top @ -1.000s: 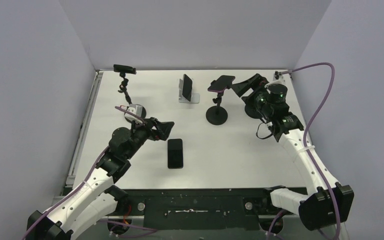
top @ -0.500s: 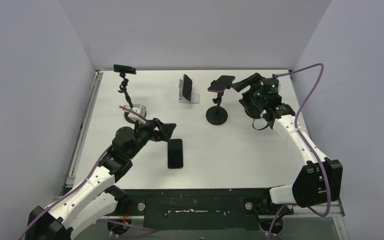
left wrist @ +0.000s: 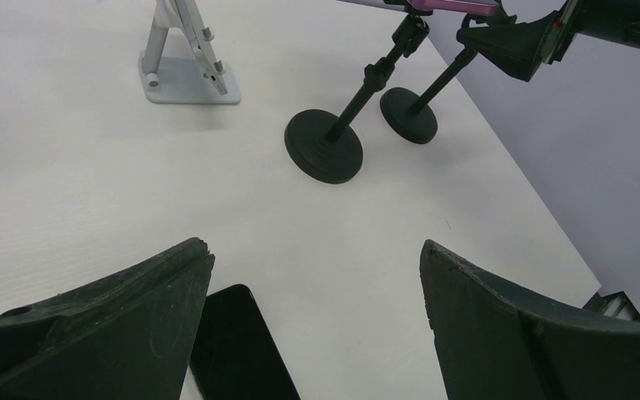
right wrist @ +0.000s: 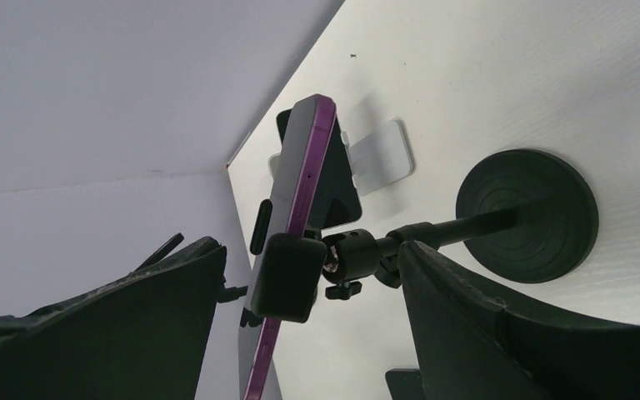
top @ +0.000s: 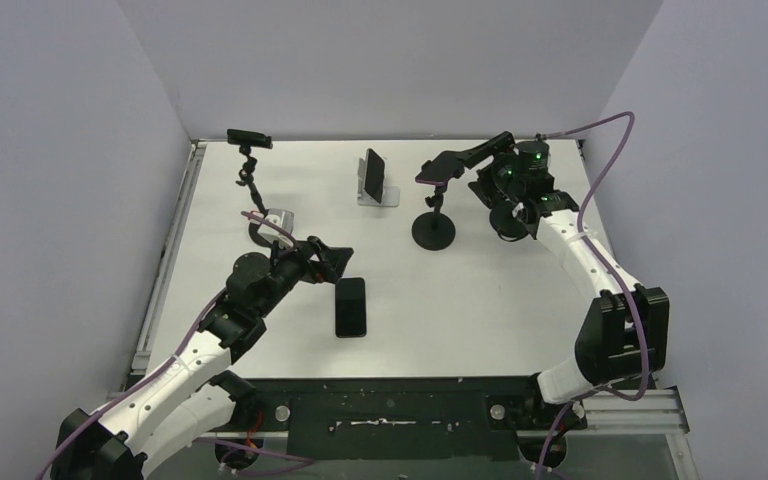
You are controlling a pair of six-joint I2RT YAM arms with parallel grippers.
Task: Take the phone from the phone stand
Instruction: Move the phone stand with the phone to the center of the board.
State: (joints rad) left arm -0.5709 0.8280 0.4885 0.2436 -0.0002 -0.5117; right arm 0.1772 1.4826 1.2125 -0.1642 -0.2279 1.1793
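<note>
A purple phone (top: 443, 165) lies clamped flat on top of a black stand with a round base (top: 433, 232). My right gripper (top: 467, 160) is open at the phone's right end. In the right wrist view the phone's purple edge (right wrist: 302, 183) and the stand's black clamp (right wrist: 287, 279) lie between the two fingers of that gripper (right wrist: 308, 250), which touch neither. The stand's base (right wrist: 527, 212) is beyond. My left gripper (top: 336, 262) is open and empty, well above the table beside a black phone (top: 350, 306) lying flat. That phone shows under the left finger (left wrist: 242, 350).
A silver stand (top: 381, 195) at the back centre holds a dark phone (top: 371, 172). A thin black stand (top: 248, 137) rises at the back left. A second black round base (left wrist: 408, 115) sits under my right arm.
My right arm has swung back and to the left, bringing its open fingers round the right end of the purple phone. My left arm has barely moved.
</note>
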